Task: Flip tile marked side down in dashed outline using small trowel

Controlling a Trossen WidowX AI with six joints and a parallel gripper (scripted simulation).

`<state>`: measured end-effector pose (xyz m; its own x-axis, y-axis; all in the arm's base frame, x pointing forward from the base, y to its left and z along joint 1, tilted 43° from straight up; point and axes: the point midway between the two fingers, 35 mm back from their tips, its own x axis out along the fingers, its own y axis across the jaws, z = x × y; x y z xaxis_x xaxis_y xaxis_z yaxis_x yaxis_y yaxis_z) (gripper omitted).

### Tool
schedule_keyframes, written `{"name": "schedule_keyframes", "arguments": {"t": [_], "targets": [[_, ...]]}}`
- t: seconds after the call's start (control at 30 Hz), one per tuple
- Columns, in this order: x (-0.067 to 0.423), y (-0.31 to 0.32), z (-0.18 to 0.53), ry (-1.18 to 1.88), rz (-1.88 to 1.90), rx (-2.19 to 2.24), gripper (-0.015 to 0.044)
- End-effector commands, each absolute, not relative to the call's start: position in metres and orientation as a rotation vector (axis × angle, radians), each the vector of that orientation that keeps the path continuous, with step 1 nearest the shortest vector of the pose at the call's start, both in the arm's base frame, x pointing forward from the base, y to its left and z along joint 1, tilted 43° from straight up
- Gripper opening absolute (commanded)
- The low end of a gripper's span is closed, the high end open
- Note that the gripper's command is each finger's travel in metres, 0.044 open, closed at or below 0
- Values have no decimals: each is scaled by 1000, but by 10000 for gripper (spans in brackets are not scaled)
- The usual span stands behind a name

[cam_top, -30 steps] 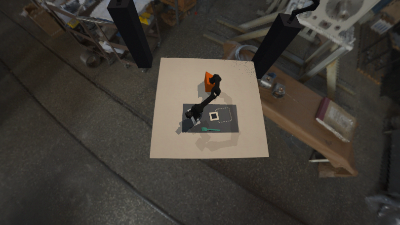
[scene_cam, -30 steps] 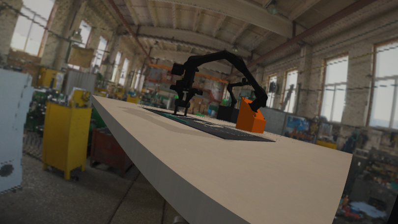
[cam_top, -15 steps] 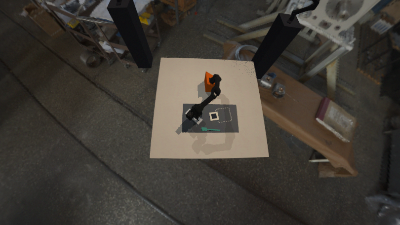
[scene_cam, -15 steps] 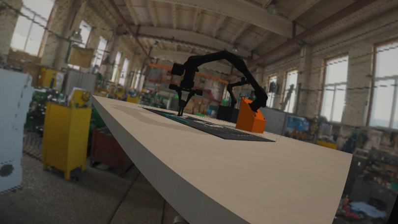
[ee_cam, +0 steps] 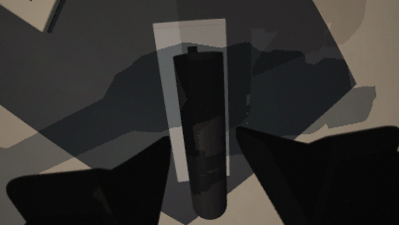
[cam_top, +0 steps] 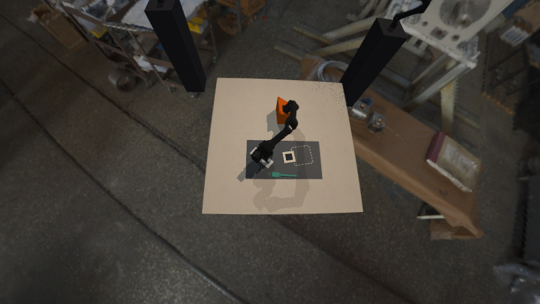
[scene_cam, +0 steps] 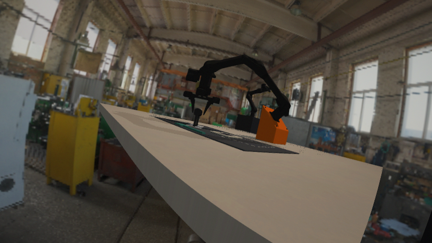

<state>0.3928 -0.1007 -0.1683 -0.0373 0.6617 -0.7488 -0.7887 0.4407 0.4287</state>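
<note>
1. Your table [cam_top: 234, 113] carried the dark mat [cam_top: 309, 171] and the arm's orange base [cam_top: 280, 109].
2. Your arm [cam_top: 281, 134] reached to the mat's left end.
3. Tile [cam_top: 289, 161] lay marked side up, just left of the dashed outline [cam_top: 312, 155] and outside it.
4. A green tool [cam_top: 283, 175] lay flat by the mat's front edge.
5. Your gripper [ee_cam: 203, 135] stood with its jaws parted - both clear of the trowel's dark handle [ee_cam: 199, 99], gripping nothing.
6. The trowel's pale blade [ee_cam: 165, 74] was over the mat.
</note>
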Motion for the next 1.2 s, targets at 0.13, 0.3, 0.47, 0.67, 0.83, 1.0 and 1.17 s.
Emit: {"name": "schedule_keyframes", "arguments": {"t": [0.13, 0.3, 0.47, 0.67, 0.83, 1.0, 1.17], "targets": [[393, -101, -168, 1097, 1175, -147, 270], [393, -101, -168, 1097, 1175, -147, 270], [393, -124, -141, 1088, 1184, -161, 270], [392, -131, -133, 1085, 1187, -164, 270], [392, -130, -134, 1086, 1187, -163, 270], [393, -125, -140, 1090, 1182, -157, 270], [393, -120, -146, 1095, 1177, -151, 270]]}}
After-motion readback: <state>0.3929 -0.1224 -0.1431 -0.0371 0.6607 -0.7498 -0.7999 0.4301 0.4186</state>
